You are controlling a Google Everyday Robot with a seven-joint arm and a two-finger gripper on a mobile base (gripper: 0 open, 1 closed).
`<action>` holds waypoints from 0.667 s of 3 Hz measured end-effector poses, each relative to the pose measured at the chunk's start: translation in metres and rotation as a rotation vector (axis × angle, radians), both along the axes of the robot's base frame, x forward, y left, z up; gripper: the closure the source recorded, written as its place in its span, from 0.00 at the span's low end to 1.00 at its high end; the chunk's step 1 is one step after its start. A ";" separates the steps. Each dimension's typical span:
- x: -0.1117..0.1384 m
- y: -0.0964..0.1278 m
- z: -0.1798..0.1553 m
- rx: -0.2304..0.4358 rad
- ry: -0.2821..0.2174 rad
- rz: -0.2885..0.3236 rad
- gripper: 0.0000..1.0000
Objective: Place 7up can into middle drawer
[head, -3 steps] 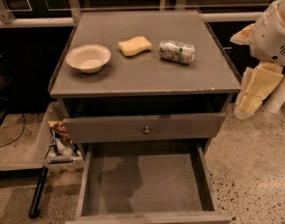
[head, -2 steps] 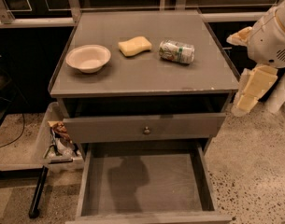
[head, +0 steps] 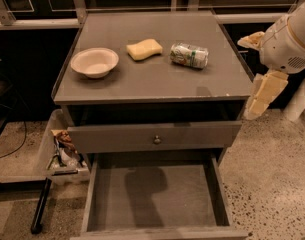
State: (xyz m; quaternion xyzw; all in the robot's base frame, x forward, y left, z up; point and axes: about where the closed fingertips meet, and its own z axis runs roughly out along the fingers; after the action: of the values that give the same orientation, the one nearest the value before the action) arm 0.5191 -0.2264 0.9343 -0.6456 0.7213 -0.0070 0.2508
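The 7up can (head: 189, 55) lies on its side on the grey cabinet top (head: 157, 79), right of centre, silvery-white with green markings. The middle drawer (head: 154, 196) is pulled out below, its flat grey floor bare with a dark shadow on it. My gripper (head: 259, 98) hangs off the cabinet's right edge, below the white arm housing (head: 289, 39). It is right of the can, higher than it, and not touching it. It holds nothing that I can see.
A yellow sponge (head: 144, 49) lies left of the can and a white bowl (head: 94, 62) stands further left. A closed grey drawer front with a round knob (head: 156, 139) sits above the open drawer. A bin of clutter (head: 62, 151) stands on the floor at left.
My arm and gripper have moved a little to the left, closer to the cabinet's right edge. The can, sponge, bowl and drawer have not moved.
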 end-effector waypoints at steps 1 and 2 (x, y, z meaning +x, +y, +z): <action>0.014 0.006 -0.005 0.020 -0.035 0.005 0.00; 0.048 0.011 -0.010 0.088 -0.105 0.020 0.00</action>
State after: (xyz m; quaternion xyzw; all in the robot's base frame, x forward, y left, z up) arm 0.5671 -0.2156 0.9247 -0.6400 0.7000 -0.0067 0.3167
